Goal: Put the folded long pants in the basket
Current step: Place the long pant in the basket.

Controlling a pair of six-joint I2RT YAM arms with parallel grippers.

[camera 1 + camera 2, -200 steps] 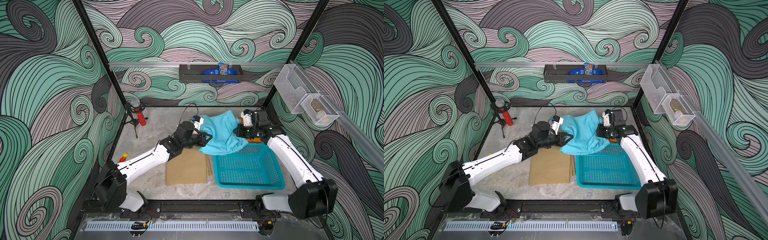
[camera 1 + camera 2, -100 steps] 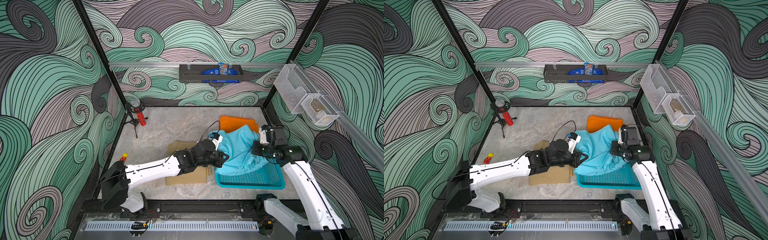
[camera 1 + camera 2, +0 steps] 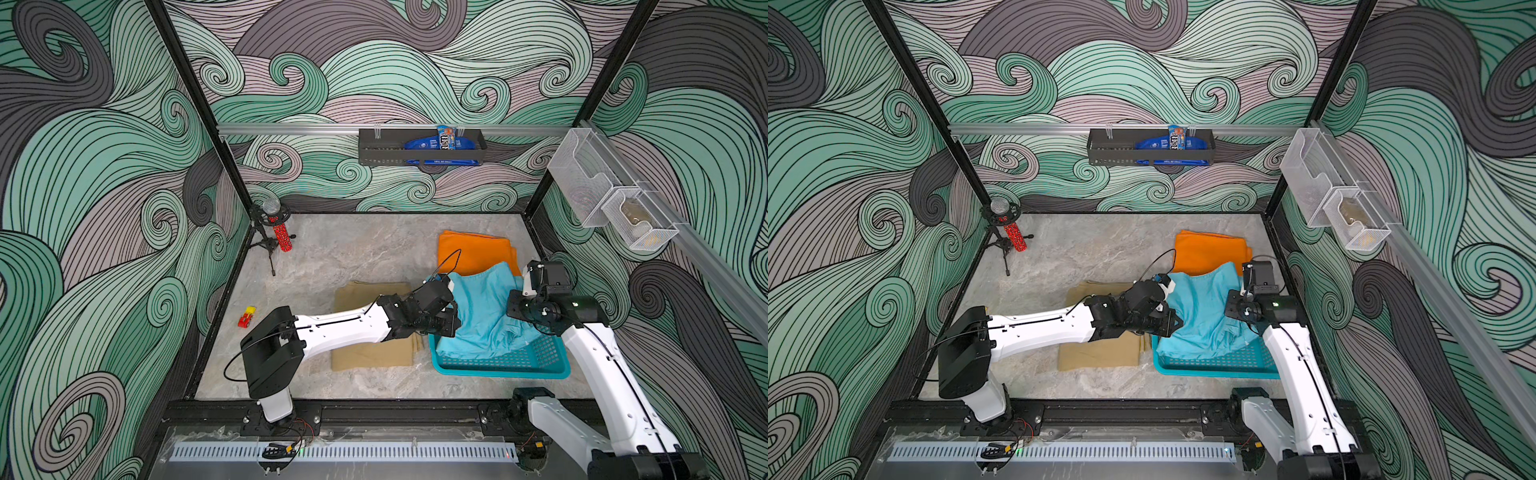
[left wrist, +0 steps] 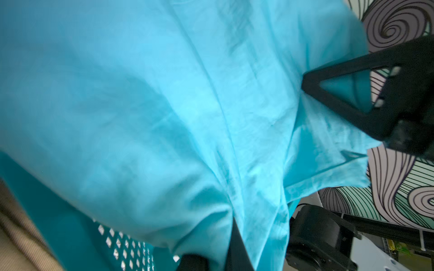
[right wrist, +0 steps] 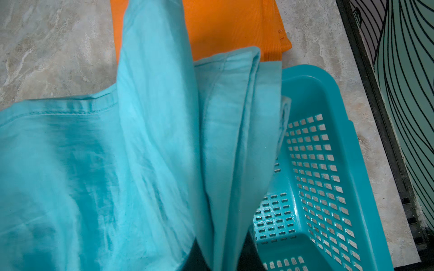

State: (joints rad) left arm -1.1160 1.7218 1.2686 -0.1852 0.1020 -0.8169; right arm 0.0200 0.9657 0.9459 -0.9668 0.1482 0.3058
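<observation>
The light blue folded long pants point(image 3: 484, 316) point(image 3: 1204, 311) hang between both grippers, sagging into the teal basket point(image 3: 498, 370) point(image 3: 1217, 370). My left gripper point(image 3: 455, 320) point(image 4: 218, 255) is shut on the cloth's left edge point(image 4: 164, 105). My right gripper point(image 3: 513, 309) point(image 5: 222, 258) is shut on the folded right edge point(image 5: 152, 140), above the basket point(image 5: 328, 164). The orange pants point(image 3: 473, 251) point(image 5: 230, 25) lie flat behind the basket. The tan pants point(image 3: 361, 353) point(image 3: 1096, 353) lie left of it, partly under my left arm.
A black rack point(image 3: 419, 145) with blue packets hangs on the back wall. White mesh bins point(image 3: 602, 199) stick out from the right wall. A small tripod with a red cylinder point(image 3: 274, 232) stands at the back left. A red and yellow toy point(image 3: 246, 316) lies near the left wall.
Both arms have carried the light blue pants forward and down from over the orange pair onto the basket. The orange pants now show behind it.
</observation>
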